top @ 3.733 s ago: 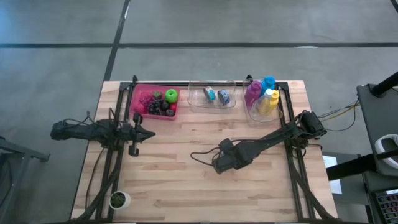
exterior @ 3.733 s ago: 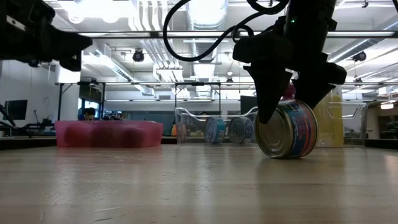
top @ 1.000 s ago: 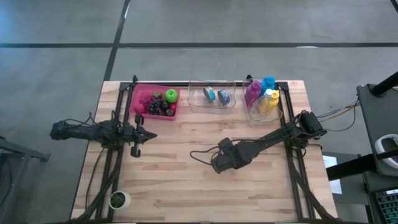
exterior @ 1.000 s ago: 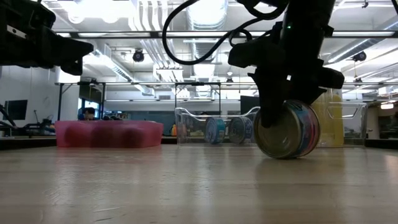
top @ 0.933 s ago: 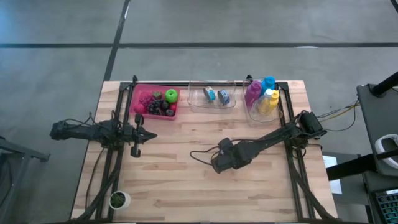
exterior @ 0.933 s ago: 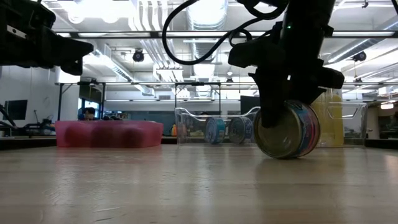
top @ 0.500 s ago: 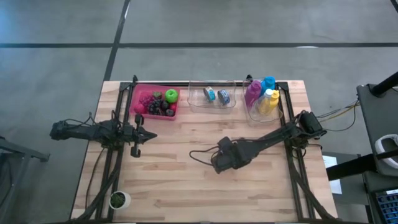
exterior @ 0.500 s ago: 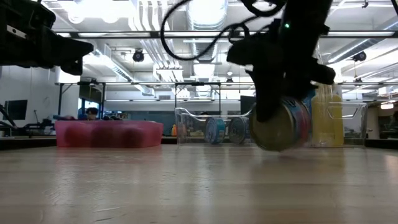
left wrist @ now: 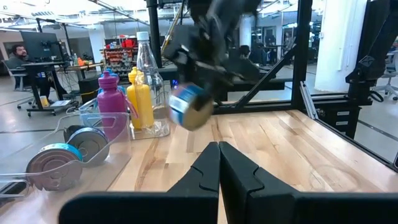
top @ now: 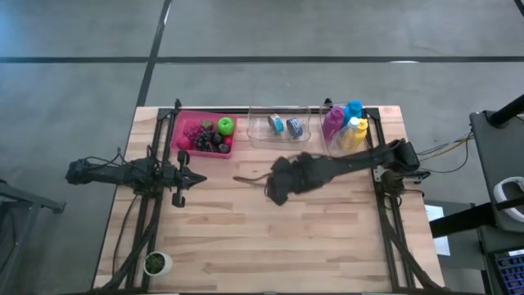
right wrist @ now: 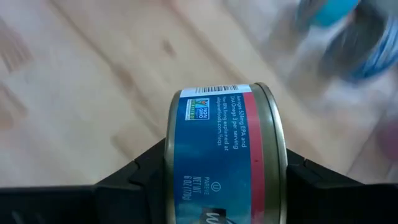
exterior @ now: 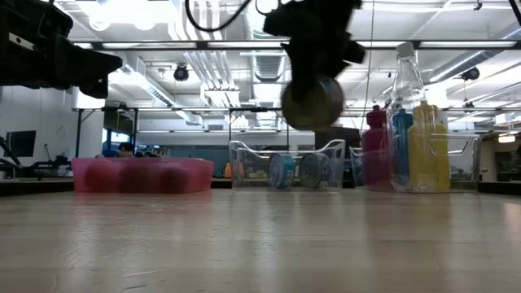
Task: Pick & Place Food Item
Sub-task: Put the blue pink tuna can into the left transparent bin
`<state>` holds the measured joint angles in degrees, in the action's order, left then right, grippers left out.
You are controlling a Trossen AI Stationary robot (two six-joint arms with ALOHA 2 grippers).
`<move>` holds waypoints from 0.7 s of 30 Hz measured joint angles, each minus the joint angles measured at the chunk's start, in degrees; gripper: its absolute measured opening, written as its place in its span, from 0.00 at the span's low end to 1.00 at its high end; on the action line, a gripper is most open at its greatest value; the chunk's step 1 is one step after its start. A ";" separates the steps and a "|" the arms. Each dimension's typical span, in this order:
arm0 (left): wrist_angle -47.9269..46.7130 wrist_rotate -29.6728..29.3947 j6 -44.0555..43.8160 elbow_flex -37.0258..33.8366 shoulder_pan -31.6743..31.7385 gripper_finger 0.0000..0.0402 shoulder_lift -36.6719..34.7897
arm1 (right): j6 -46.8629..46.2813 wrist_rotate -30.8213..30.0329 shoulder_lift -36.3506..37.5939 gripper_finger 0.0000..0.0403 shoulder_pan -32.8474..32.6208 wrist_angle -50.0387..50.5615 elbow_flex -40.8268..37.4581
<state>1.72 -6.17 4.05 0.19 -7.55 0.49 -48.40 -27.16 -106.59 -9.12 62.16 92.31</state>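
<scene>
My right pincer [exterior: 313, 98] is clamped on the flat sides of a tin can [right wrist: 227, 152], its blue and red label facing my wrist camera. I hold the can in the air above the middle of the wooden table [top: 246, 238], clear of the boards, just in front of the clear tray [top: 279, 125] at the far edge, where two more cans [exterior: 297, 171] lie. To one side of that tray sits the pink bin [top: 203, 134] of fruit, to the other the clear bin of bottles [top: 347, 124]; both hug the far rim. The near half of the table lies open under me. My left pincer [top: 178, 178] waits with its fingers [left wrist: 239, 171] pressed together over the table's left edge, well apart from the can.
</scene>
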 joint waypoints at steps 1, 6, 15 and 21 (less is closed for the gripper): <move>0.00 0.00 0.00 0.00 0.00 0.01 0.00 | 2.77 0.01 0.00 0.47 1.21 -0.36 1.20; 0.00 0.00 -0.04 0.00 0.02 0.01 0.00 | 15.78 -0.04 0.03 0.45 7.27 -2.90 5.84; 0.00 0.00 -0.17 0.00 0.02 0.01 0.00 | 40.98 4.91 0.09 0.47 17.11 -13.61 7.29; 0.00 0.00 -0.15 0.00 0.02 0.01 0.00 | 52.86 11.93 -0.66 0.46 23.21 -17.37 6.15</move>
<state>1.72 -6.17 3.90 0.19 -7.53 0.49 4.46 -15.24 -107.25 14.09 44.79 98.46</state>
